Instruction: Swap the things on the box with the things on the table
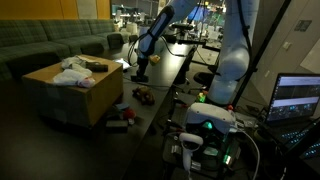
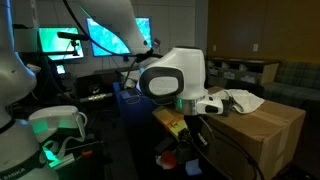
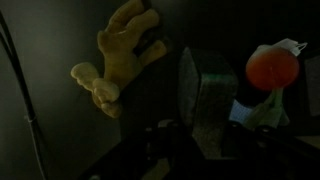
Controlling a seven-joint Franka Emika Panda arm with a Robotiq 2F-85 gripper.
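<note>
Tan cardboard box (image 1: 75, 95) carries white cloth (image 1: 72, 72) on its flat top. Just beside the box runs the black table (image 1: 168, 72). The gripper (image 1: 140, 71) hangs near the box's table-side edge; it is clenched; whether on an object, I cannot tell.

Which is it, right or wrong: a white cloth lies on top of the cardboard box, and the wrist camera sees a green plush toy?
Wrong in one point: the plush toy is yellow, not green, as the wrist view shows. The rest holds: a white cloth lies on top of the cardboard box.
</note>
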